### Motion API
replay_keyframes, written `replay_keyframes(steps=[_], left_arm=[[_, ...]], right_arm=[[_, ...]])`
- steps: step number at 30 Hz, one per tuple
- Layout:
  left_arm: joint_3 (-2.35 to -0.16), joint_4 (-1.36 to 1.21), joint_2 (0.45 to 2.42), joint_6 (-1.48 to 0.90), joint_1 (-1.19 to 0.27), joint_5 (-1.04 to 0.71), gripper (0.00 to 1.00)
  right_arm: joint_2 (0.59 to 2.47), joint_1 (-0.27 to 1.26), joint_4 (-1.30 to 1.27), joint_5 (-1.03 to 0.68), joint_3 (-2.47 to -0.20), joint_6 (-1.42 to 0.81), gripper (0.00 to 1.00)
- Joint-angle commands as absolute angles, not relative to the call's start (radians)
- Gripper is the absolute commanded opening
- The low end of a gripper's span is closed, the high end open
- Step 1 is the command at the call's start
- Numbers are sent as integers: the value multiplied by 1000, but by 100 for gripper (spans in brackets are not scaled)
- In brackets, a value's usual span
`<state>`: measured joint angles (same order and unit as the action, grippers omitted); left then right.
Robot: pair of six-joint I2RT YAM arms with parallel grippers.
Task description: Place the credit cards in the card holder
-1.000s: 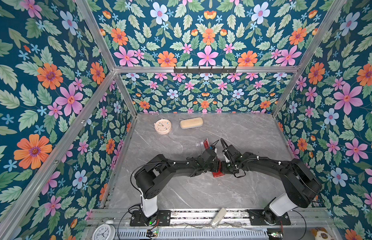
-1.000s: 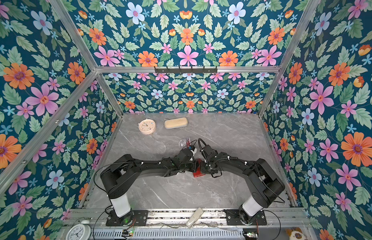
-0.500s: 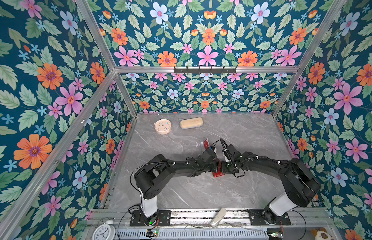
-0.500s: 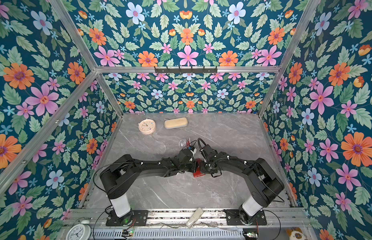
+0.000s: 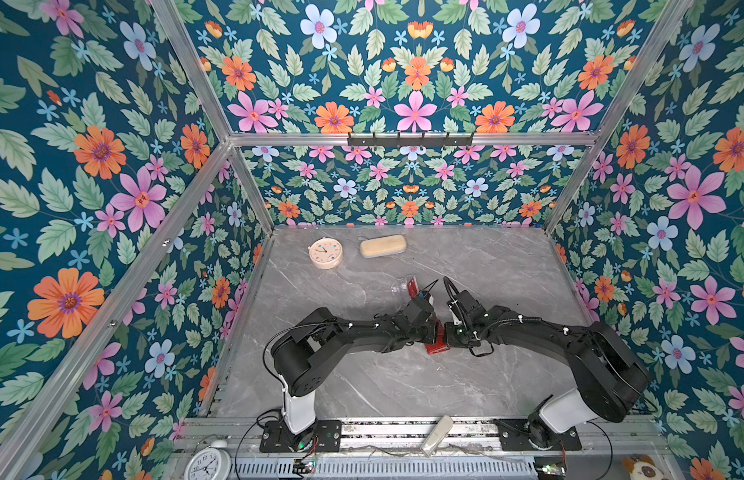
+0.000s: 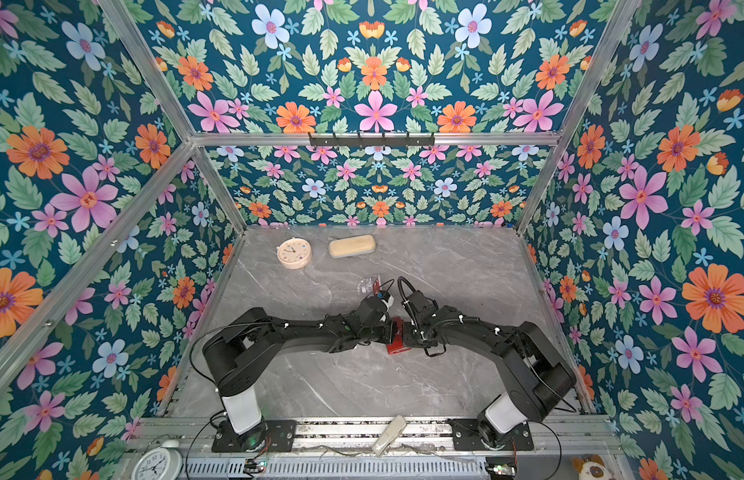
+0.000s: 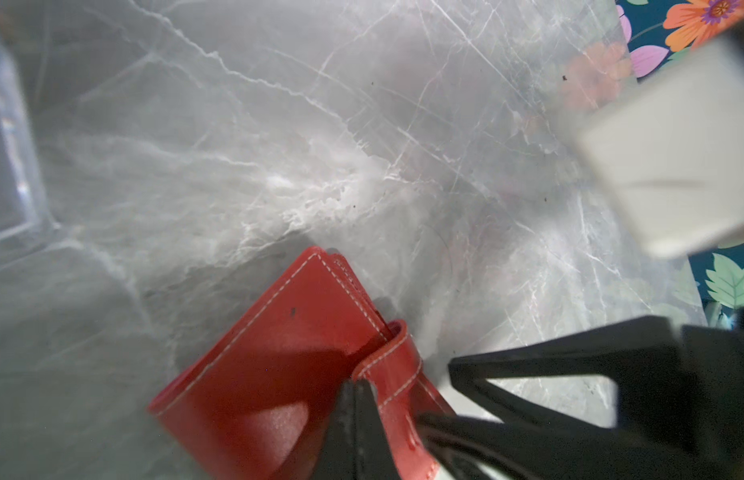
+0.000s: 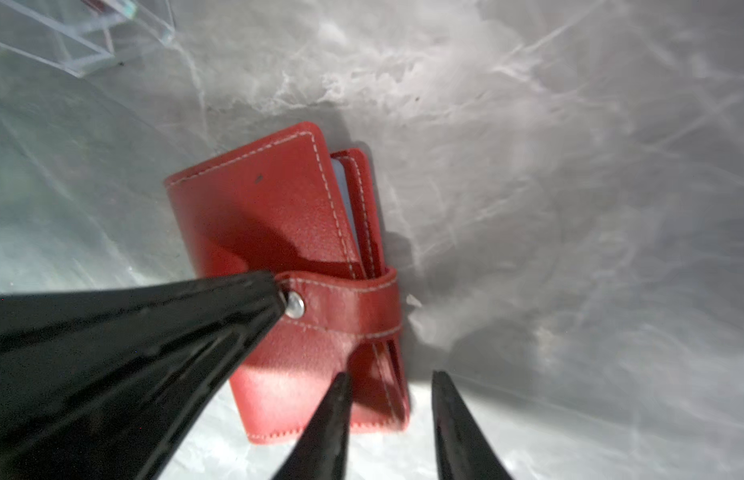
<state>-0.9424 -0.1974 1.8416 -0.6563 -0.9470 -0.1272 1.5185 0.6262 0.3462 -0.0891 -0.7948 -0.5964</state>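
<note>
- Right wrist view: the red card holder (image 8: 279, 208) lies flat on the grey table (image 5: 486, 266), its strap (image 8: 353, 303) fastened by the snap (image 8: 294, 305). In both top views it sits just below mid-frame, between the two arms.
- The left gripper (image 8: 274, 296) is fully closed, its tip against the strap beside the snap, with nothing visibly pinched.
- The right gripper (image 8: 391, 399) hangs over the holder's strap-side edge, jaws partly apart and gripping nothing.
- Risk: prying the strap while the holder is unpinned would likely drag or lift the whole holder. A tip could slip on the glossy leather, and the crowded fingers could collide.
- Count: one holder, one clear stand (image 5: 400, 286) just above it, and one red card (image 5: 412, 285) visible inside; other cards are not discernible. One clock (image 5: 325, 252) and one beige case (image 5: 383, 246) lie towards the table's upper left.
</note>
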Motion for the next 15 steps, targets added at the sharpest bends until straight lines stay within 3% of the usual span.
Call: replay_keyframes(steps=[1, 7, 15], left_arm=[[-938, -121, 1847, -660, -944, -83, 0], [-935, -124, 1842, -660, -944, -87, 0], [-933, -126, 1842, -661, -945, -90, 0]], right_arm=[[1488, 626, 340, -76, -794, -612, 30], [1488, 601, 259, -151, -802, -621, 11], [1550, 586, 197, -206, -836, -622, 3]])
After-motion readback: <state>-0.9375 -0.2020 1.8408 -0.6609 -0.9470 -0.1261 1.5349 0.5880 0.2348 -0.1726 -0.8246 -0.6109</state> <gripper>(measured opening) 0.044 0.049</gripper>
